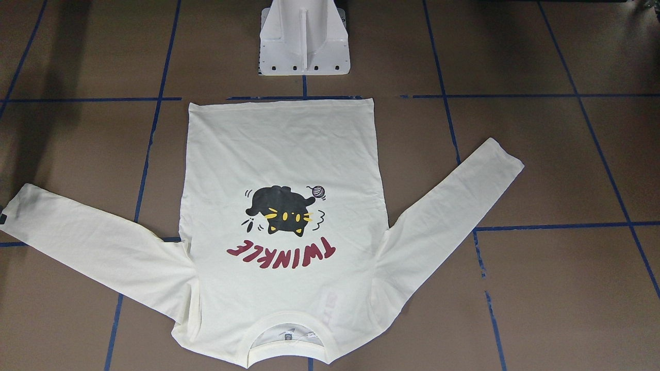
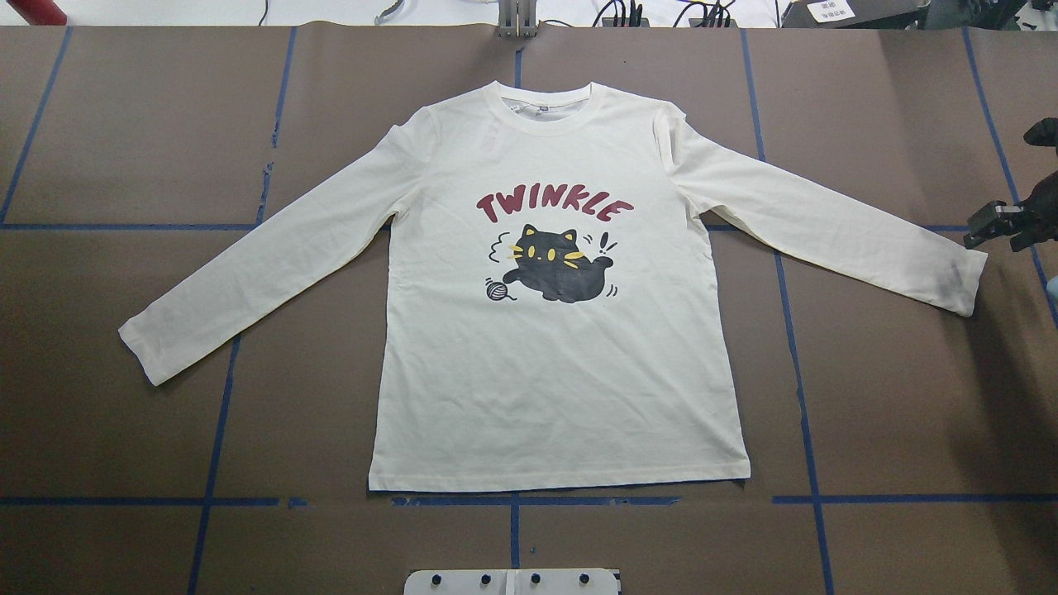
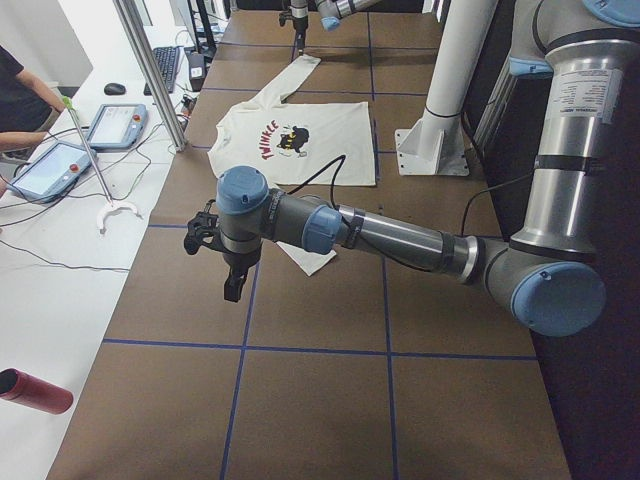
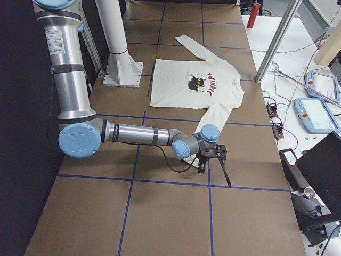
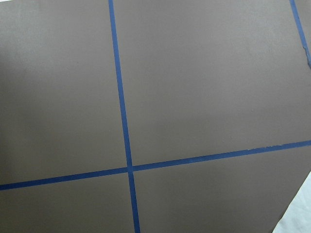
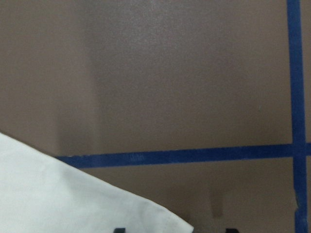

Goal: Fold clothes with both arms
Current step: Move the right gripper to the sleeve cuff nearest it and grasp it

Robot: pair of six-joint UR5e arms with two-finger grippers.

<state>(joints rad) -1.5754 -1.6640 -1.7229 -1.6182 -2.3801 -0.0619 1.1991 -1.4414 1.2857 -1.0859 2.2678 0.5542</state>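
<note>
Cream-white cloth is filling the lower left corner of the right wrist view: the cuff (image 6: 73, 199) of one sleeve. The right gripper (image 2: 982, 225) is hovering just beside it at the right edge of the overhead frame, its fingertips (image 6: 119, 230) standing wide apart and gripping nothing. The left gripper (image 3: 231, 288) is hanging over the brown table (image 2: 893, 372) near the other cuff (image 2: 140, 351), left of centre in the left side view. Whether it is spread or closed I cannot tell, since its own camera is showing only table and blue tape lines (image 5: 121, 97). The shirt (image 2: 562, 397) is lying flat and print-up in the centre of the overhead frame, hem toward the bottom, collar toward the top, sleeves slanting out to both sides. The step in hand is, I judge, taking the cuffs for the first sleeve fold. It is calling for each gripper to be coming down squarely on a cuff end, pinching both layers, lifting just clear of the table and carrying the sleeve inward, both arms keeping pace so the body is not being dragged. Past the black cat (image 2: 558, 268), dark-red letters are spelling "TWINKLE" (image 2: 550, 207). Farther up, the tag (image 2: 537, 107) inside the collar is too small to read.
</note>
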